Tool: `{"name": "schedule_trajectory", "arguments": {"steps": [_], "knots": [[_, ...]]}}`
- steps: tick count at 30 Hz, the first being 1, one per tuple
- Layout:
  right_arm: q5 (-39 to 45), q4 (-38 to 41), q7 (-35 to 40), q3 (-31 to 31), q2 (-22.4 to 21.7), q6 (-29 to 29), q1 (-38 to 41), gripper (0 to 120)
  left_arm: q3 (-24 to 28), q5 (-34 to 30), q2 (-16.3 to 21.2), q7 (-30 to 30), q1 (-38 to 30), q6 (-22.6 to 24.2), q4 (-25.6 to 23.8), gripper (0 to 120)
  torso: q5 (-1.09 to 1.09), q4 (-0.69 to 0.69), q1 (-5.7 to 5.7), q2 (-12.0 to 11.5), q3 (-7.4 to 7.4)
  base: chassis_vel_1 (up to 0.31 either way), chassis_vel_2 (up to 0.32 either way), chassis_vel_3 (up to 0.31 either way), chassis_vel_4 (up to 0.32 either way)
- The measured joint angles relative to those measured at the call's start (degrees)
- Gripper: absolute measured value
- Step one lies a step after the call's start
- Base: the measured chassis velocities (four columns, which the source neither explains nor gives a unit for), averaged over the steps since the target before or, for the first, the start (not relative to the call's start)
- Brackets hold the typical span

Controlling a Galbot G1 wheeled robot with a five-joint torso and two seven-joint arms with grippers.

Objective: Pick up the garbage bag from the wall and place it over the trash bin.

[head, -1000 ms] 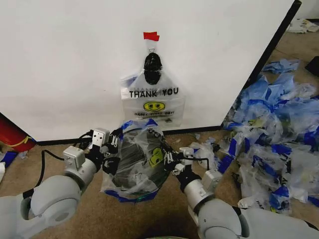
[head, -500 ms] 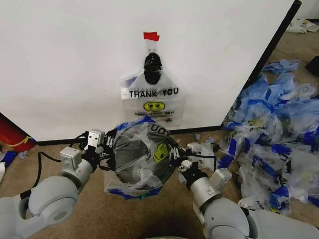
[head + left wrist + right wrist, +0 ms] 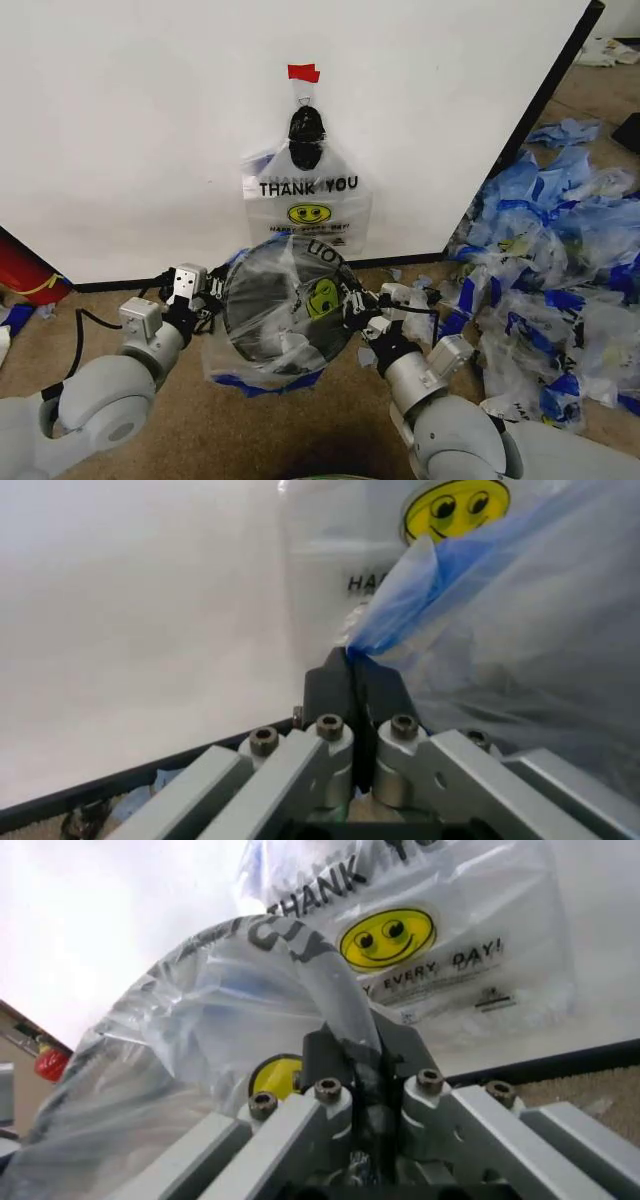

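Down by the floor (image 3: 300, 440), both arms reach forward at the near edge of the head view. The left gripper (image 3: 212, 297) sits at about 9 o'clock of the trash bin (image 3: 262, 300), its black fingers (image 3: 350, 694) pressed together on a blue handle strip of the garbage bag (image 3: 290, 310). The right gripper (image 3: 355, 310) sits at about 3 o'clock of the bin, clenched on the clear plastic of the same bag; from its wrist the film runs straight down between the closed fingers (image 3: 352, 1057).

Between the two, the bag is spread across the bin's round mouth, dark mesh showing through the film, with a yellow smiley toward the right side and blue plastic bunched along the bin's near edge.

Farther off, at 12 o'clock, the wall (image 3: 150, 130) stands white with a black base strip. A second bag (image 3: 306, 205), printed THANK YOU with a smiley, hangs there from a black hook (image 3: 305, 125) under a piece of red tape (image 3: 303, 72).

At 3 o'clock lies a heap of blue-and-clear bags (image 3: 550, 290). At 9 o'clock a red cylinder (image 3: 25, 270) leans by the wall's foot.
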Motion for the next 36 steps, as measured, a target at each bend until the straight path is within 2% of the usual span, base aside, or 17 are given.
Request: {"name": "schedule_trajectory", "arguments": {"steps": [10, 13, 19, 23, 27, 29, 30, 35, 36], "knots": [[0.29, -0.02, -0.11, 0.76, 0.83, 0.29, 0.05, 0, 2.38, 0.09, -5.14, 0.57, 0.41, -2.53, 2.87, 0, -0.02, 0.00, 0.00, 0.00, 0.00, 0.000, 0.000, 0.000, 0.000], [0.35, -0.05, -0.11, 0.96, 0.73, 0.34, 0.18, 0, 2.86, -0.23, -5.67, 0.55, 0.27, -2.55, 3.01, 0, 0.03, 0.00, 0.00, 0.00, 0.00, 0.000, 0.000, 0.000, 0.000], [0.55, -0.09, 0.04, 1.62, 0.80, 0.34, 0.15, 0, 3.73, 0.40, -7.38, 0.18, 0.99, -2.62, 3.87, 0, -0.02, 0.01, 0.00, 0.00, 0.00, 0.000, 0.000, 0.000, 0.000], [0.55, -0.24, 0.16, 1.88, 0.56, 0.35, 0.29, 0, 3.82, 0.42, -7.21, -0.07, -0.09, -2.58, 3.80, 0, -0.01, 0.00, 0.00, 0.00, 0.00, 0.000, 0.000, 0.000, 0.000], [0.51, -0.56, 0.44, 2.36, 0.75, 0.50, 0.13, 0, 2.91, 0.22, -5.43, -0.43, -1.18, -2.32, 3.05, 17, 0.00, 0.00, 0.00, 0.00, 0.00, 0.000, 0.000, 0.000, 0.000], [0.27, -1.20, 0.51, 2.45, 0.81, 0.50, -0.05, 0, 1.32, -0.04, -4.06, -0.46, -0.34, -2.00, 2.16, 25, 0.00, 0.00, 0.00, 0.00, 0.00, 0.000, 0.000, 0.000, 0.000], [0.27, -1.20, 0.51, 2.45, 0.81, 0.50, -0.05, 0, 1.32, -0.04, -4.06, -0.46, -0.34, -2.00, 2.16, 25, 0.00, 0.00, 0.00, 0.00, 0.00, 0.000, 0.000, 0.000, 0.000], [-0.37, -2.59, 0.55, 2.60, 1.11, 0.50, -0.72, 0, -1.65, -0.41, -1.22, -0.93, 2.44, -1.46, -0.25, 46, 0.00, 0.01, 0.00, 0.00, 0.00, 0.000, 0.000, 0.000, 0.000], [-0.37, -2.59, 0.55, 2.60, 1.11, 0.50, -0.72, 0, -1.65, -0.41, -1.22, -0.93, 2.44, -1.46, -0.25, 46, 0.00, 0.01, 0.00, 0.00, 0.00, 0.000, 0.000, 0.000, 0.000]]}}
